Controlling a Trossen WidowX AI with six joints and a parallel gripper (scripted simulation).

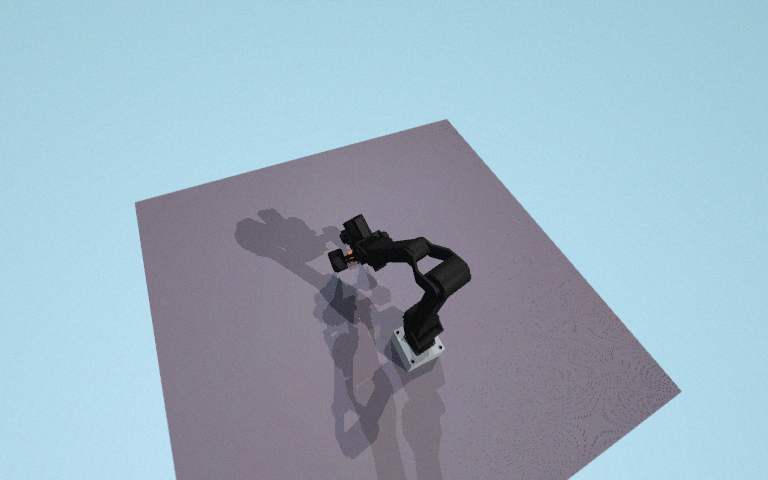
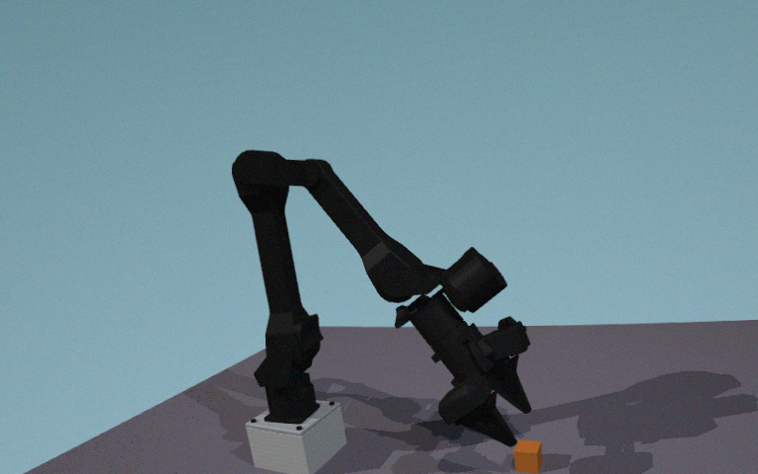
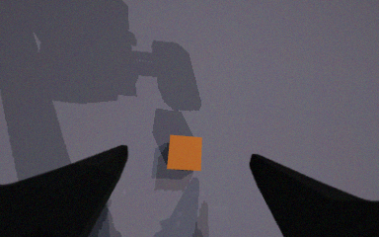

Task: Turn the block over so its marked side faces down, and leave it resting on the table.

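The orange block (image 2: 527,456) (image 3: 185,153) rests flat on the table (image 1: 226,339) (image 2: 710,455). Its upper face looks plain orange in the wrist view, and the two side faces seen in the exterior view are plain too. No mark shows on any visible face; the marked side is hidden. My gripper (image 2: 521,428) (image 3: 190,155) is open and empty, tilted down and forward, with its fingertips above the block. In the wrist view the block appears between the two fingers, with a gap on each side. In the top view the arm covers most of the block.
The arm's pale base (image 1: 417,355) (image 2: 296,441) stands on the table behind the gripper. Shadows of the arm fall across the table and around the block. The table's far edge shows in the top and exterior views, well away from the block.
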